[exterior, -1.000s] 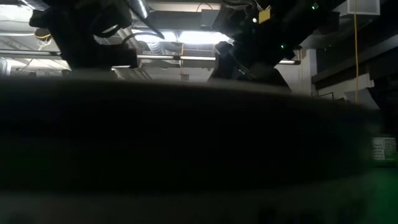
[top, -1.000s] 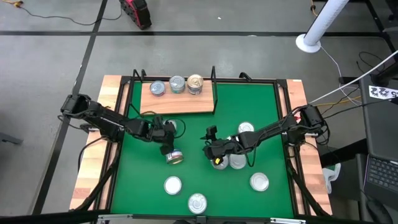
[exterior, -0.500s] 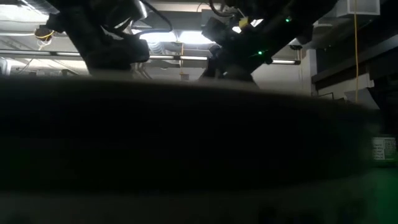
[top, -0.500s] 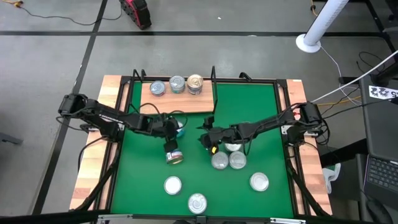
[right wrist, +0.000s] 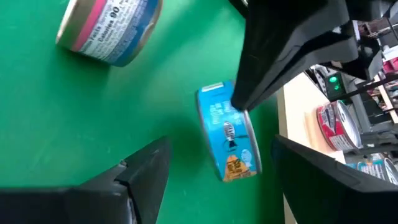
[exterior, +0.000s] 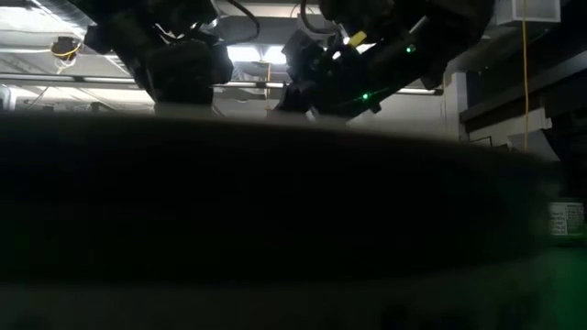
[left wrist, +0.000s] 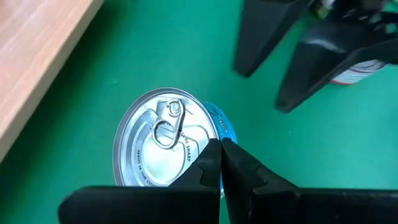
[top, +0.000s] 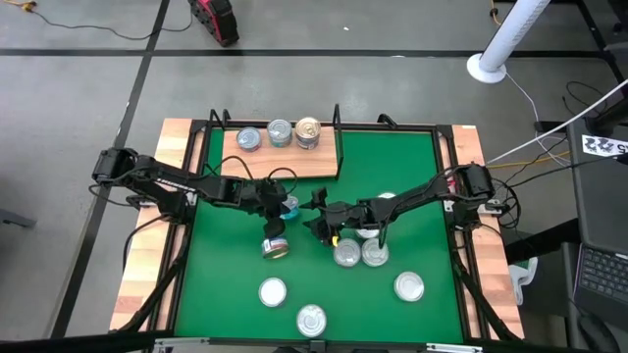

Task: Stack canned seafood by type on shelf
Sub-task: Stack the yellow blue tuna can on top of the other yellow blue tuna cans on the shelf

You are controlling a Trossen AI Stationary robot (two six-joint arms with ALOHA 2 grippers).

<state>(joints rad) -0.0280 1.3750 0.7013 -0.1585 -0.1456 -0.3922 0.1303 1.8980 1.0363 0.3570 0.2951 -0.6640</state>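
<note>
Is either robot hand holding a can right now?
No. The left gripper is shut, its tips over the blue tin, gripping nothing. The right gripper is open, facing that tin, empty.

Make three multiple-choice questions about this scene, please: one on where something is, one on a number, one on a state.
1. Where is the blue-labelled tin that the left pincer is above?
A. On the shelf
B. On the green mat
C. On the floor

2. How many tins stand on the shelf?
A. Three
B. One
C. Six

3. How are the fingers of the right pincer?
A. Shut together
B. Spread apart, nothing between them
C. Shut on a tin

Answers: 1 B, the left wrist view shows green mat all around that tin. 2 A, the high view shows three lids in a row on the board. 3 B, the right wrist view shows its two fingers wide apart over bare mat.
</note>
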